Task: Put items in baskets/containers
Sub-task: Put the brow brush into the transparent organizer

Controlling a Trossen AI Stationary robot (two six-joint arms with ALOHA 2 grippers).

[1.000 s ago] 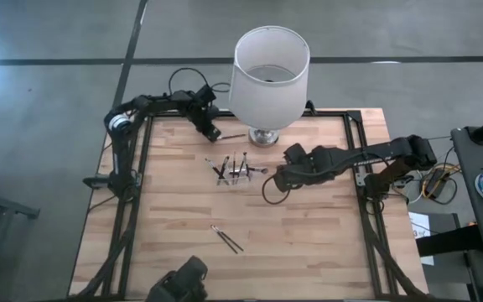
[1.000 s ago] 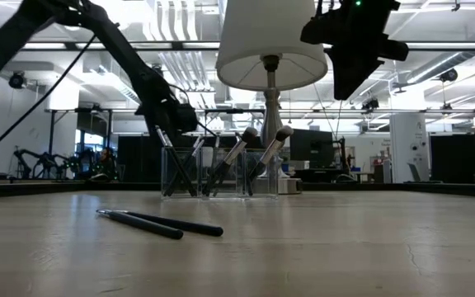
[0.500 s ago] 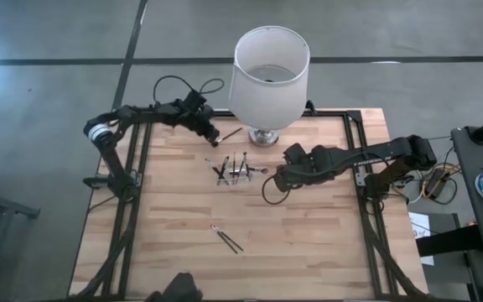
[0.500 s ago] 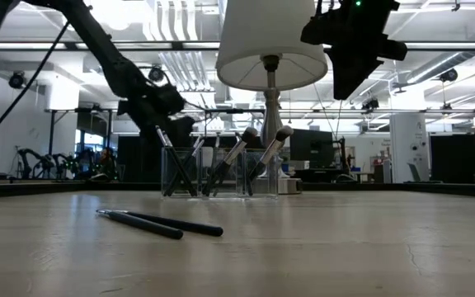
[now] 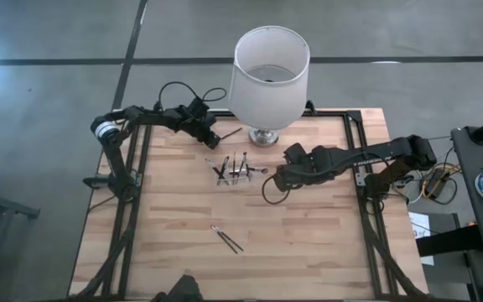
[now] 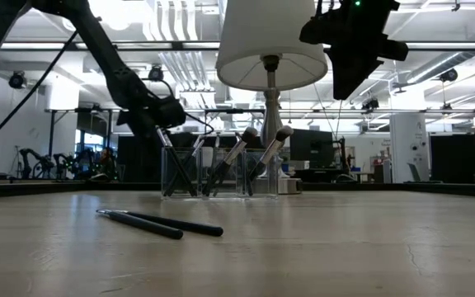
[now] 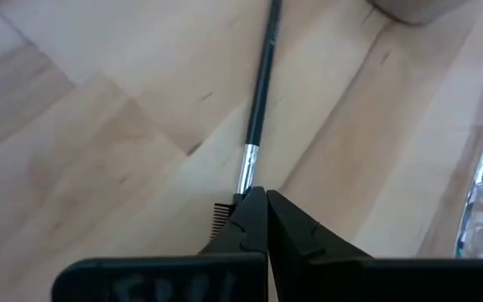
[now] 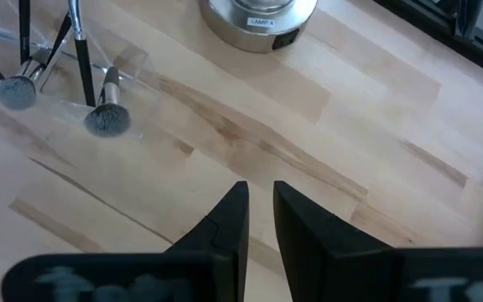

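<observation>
Near the table's far edge, the left gripper (image 5: 213, 137) is clamped on a brush (image 7: 258, 101), its handle pointing lampward; clear holder (image 5: 233, 173) sits toward mid-table. Right gripper (image 5: 279, 179) hangs slightly parted, empty.

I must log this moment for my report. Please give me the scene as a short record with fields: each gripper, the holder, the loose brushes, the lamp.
left gripper: shut on a brush, near the lamp base
right gripper: slightly apart, empty, beside the holder
holder: clear, several brushes upright inside
loose brushes: two, on the table's near part
lamp: at the far edge
</observation>
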